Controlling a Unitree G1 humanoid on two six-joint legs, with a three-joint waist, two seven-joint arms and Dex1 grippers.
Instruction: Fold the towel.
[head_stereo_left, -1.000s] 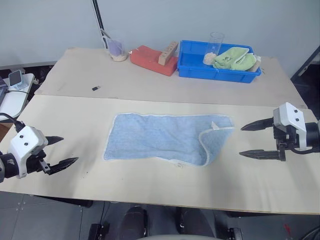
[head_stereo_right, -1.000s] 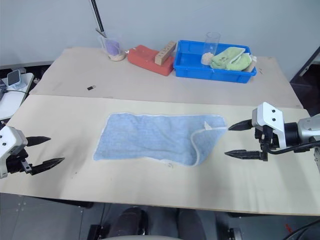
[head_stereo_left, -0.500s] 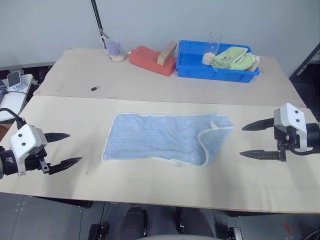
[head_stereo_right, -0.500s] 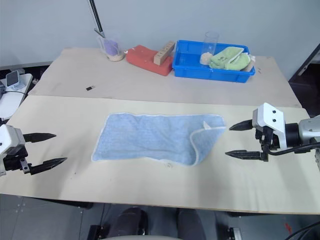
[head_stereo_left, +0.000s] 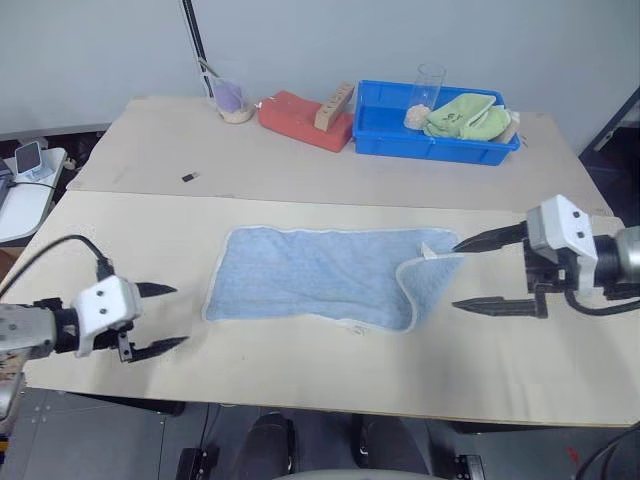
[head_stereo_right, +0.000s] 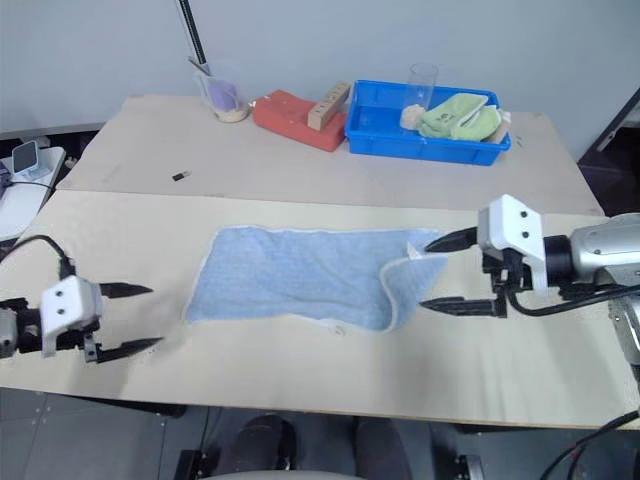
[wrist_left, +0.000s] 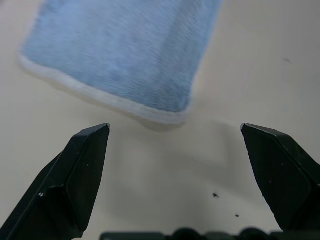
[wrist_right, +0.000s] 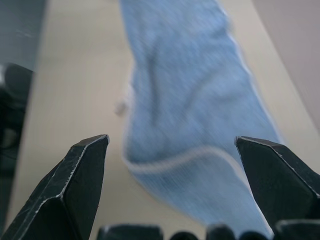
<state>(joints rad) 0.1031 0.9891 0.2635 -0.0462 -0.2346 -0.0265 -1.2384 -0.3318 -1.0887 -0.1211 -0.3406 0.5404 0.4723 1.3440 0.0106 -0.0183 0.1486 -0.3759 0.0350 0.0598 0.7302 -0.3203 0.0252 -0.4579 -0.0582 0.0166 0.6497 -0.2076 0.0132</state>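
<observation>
no readable text, no labels, no brands, no numbers anywhere

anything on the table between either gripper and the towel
Nothing visible. Bare table lies between the open left gripper and the towel; the open right gripper is still well above the table, near the towel's folded-over end. The blue bin sits well behind.

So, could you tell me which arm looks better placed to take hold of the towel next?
Probably the left: its open end effector is lower and near the towel's corner, while the right end effector is still high up near the flipped-over end.
</observation>
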